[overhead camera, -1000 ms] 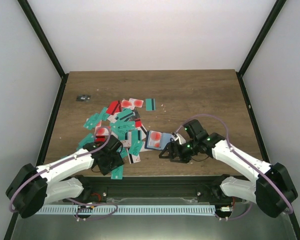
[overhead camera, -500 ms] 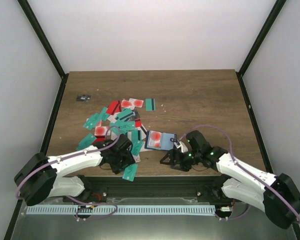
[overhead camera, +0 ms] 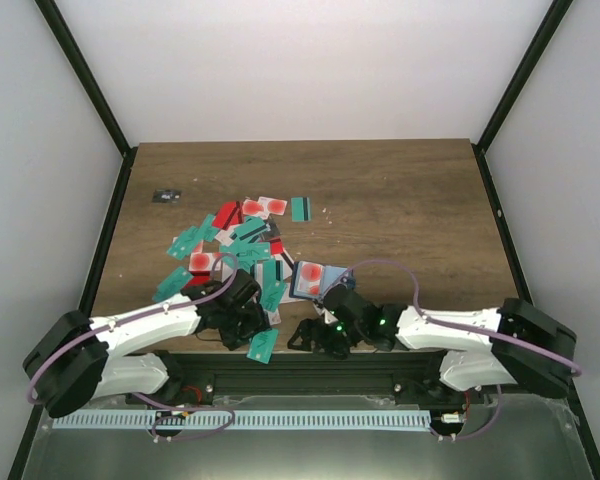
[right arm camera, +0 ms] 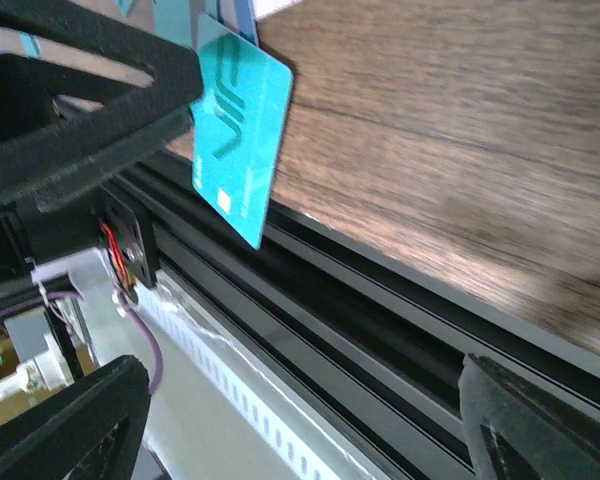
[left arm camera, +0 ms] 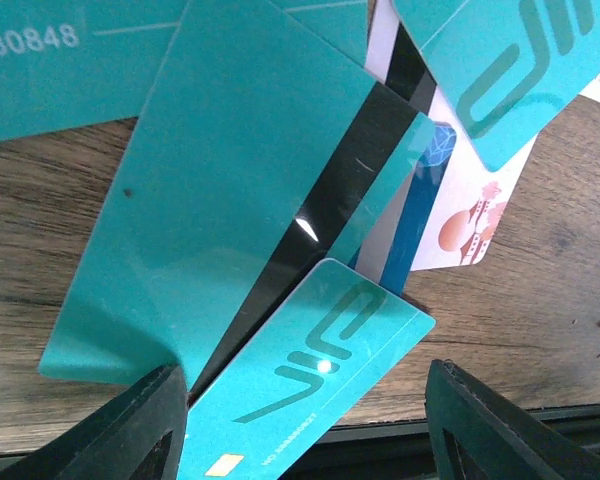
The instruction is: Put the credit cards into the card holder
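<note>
Starting at the near edge of the table [overhead camera: 410,200], you see one teal card [overhead camera: 262,346] overhanging it between the spread fingers of the left gripper [left arm camera: 302,395]. The right gripper [right arm camera: 302,380], also released, faces that card. Farther back, the card holder [overhead camera: 313,280] lies beside the credit cards [overhead camera: 235,250].

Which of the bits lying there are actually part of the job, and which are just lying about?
Part of the job:
- credit cards, heaped left of centre
- one teal card, nearest the arms
- card holder, dark blue, just right of the heap

Just lying about:
- small black-grey object, far left, well apart from the heap
</note>
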